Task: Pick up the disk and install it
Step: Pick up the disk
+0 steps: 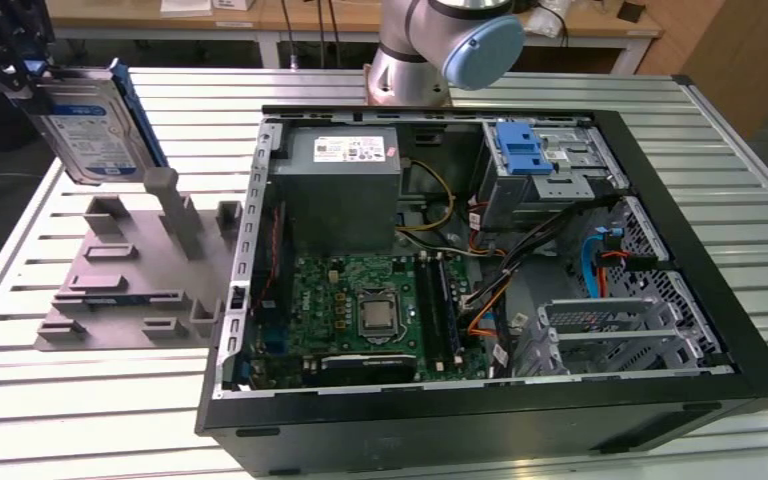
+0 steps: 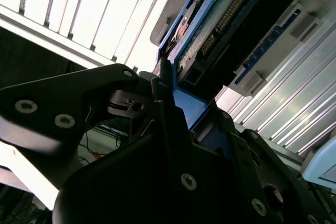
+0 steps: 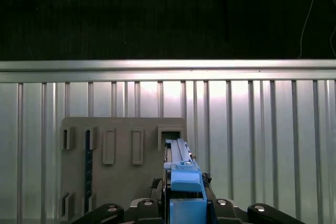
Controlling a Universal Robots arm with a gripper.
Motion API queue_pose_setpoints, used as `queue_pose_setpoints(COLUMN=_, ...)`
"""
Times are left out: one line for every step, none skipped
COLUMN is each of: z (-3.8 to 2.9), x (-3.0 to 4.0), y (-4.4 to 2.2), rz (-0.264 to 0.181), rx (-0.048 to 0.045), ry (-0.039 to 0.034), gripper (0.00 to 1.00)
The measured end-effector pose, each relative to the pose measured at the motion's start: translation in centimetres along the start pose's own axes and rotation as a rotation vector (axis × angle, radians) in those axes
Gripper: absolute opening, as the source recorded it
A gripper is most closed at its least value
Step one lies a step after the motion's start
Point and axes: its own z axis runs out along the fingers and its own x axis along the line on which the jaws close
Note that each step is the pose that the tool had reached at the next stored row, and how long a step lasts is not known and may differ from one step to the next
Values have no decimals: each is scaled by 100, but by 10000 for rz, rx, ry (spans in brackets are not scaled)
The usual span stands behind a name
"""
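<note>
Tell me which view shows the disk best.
The exterior view: the disk shows its labelled face and a blue rail, held above the grey fixture. The second wrist view shows its circuit-board side close up; the first wrist view sees it edge-on.

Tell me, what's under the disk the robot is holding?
The grey fixture block sits below the disk, on the slatted table. In the first wrist view the disk covers part of the block.

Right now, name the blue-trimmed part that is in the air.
The disk, held above the grey fixture; the other blue bracket sits inside the computer case.
</note>
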Motion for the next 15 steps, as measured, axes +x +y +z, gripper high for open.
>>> queue_pose_setpoints(z=-2, x=0, y=0, rz=0, rx=1, ry=0, gripper=36)
queue_pose_setpoints(z=-4, x=0, y=0, rz=0, rx=1, ry=0, gripper=36)
queue_pose_setpoints(z=-6, x=0, y=0, rz=0, rx=2, ry=-1, gripper=36)
queue_pose_setpoints(z=-9, x=0, y=0, rz=0, rx=1, ry=0, gripper=36)
queue_pose_setpoints(z=-11, x=-1, y=0, rz=0, rx=1, ry=0, gripper=36)
queue_pose_setpoints(z=-14, x=-1, y=0, rz=0, rx=0, ry=0, gripper=36)
queue_pose_setpoints(z=-16, x=-1, y=0, rz=0, rx=1, ry=0, gripper=36)
queue_pose_setpoints(z=-20, x=-1, y=1, rz=0, rx=0, ry=0, gripper=36)
queue_pose_setpoints(z=-23, x=-1, y=1, rz=0, rx=0, ry=0, gripper=36)
queue_pose_setpoints(z=-27, x=-1, y=1, rz=0, rx=1, ry=-1, gripper=36)
queue_pose_setpoints(z=-29, x=-1, y=1, rz=0, rx=2, ry=-1, gripper=36)
queue_pose_setpoints(z=-32, x=-1, y=1, rz=0, rx=2, ry=-1, gripper=36)
queue_pose_setpoints(z=-36, x=-2, y=1, rz=0, rx=1, ry=0, gripper=36)
queue_pose_setpoints(z=-40, x=-2, y=1, rz=0, rx=1, ry=0, gripper=36)
queue_pose_setpoints(z=-45, x=-2, y=1, rz=0, rx=0, ry=0, gripper=36)
